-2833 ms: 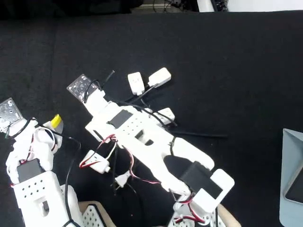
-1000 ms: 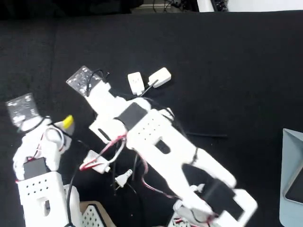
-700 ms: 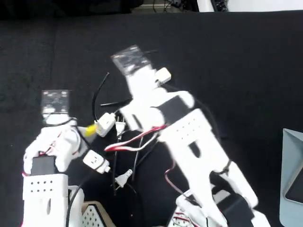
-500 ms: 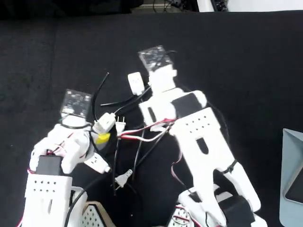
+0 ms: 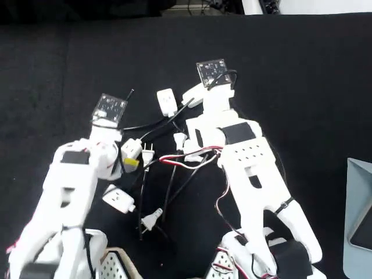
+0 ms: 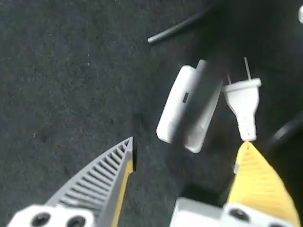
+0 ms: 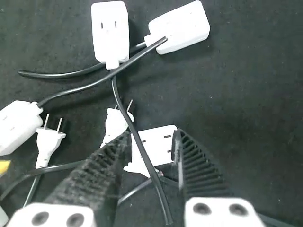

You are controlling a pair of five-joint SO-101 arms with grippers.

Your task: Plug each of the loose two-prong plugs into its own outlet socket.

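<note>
Straddling a white outlet socket [image 7: 160, 143], the R gripper [image 7: 151, 134] stands open; L gripper [image 6: 188, 142], also open, hovers just short of a two-prong plug [image 6: 244, 100].

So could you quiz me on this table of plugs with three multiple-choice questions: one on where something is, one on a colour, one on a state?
1. Where is the right gripper?
A) over a white socket block, a finger at each side
B) over a grey tray
C) around a plug's prongs

2. What colour is one finger of the left gripper?
A) red
B) yellow
C) blue

3. How is the white plug nearest the left gripper?
A) pushed into a socket
B) clamped tight in the gripper
C) lying loose, prongs bare

Answers: 1 A, the right wrist view shows its fingers flanking the block. 2 B, the left wrist view shows that finger as yellow. 3 C, both prongs stand free and the left gripper is open.
</note>
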